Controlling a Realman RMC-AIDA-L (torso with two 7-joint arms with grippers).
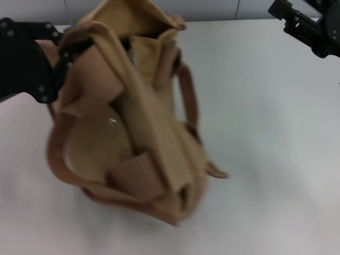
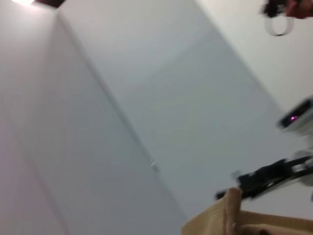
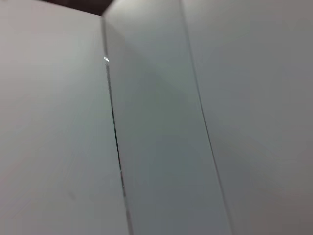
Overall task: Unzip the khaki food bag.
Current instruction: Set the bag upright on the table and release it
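Observation:
The khaki food bag (image 1: 143, 122) stands tilted and blurred on the white table (image 1: 276, 159) in the head view, its top mouth gaping at the back. A silver snap (image 1: 113, 122) shows on its front, and its wide handles (image 1: 188, 98) hang down the sides. My left gripper (image 1: 56, 66) is at the bag's upper left edge, shut on the fabric. A tan corner of the bag (image 2: 234, 220) shows in the left wrist view. My right gripper (image 1: 297, 24) hovers far off at the back right, apart from the bag.
The table's far edge meets a grey panelled wall (image 1: 223, 8) behind the bag. The right wrist view shows only pale wall panels (image 3: 156, 127). The right arm (image 2: 269, 176) shows dark in the left wrist view.

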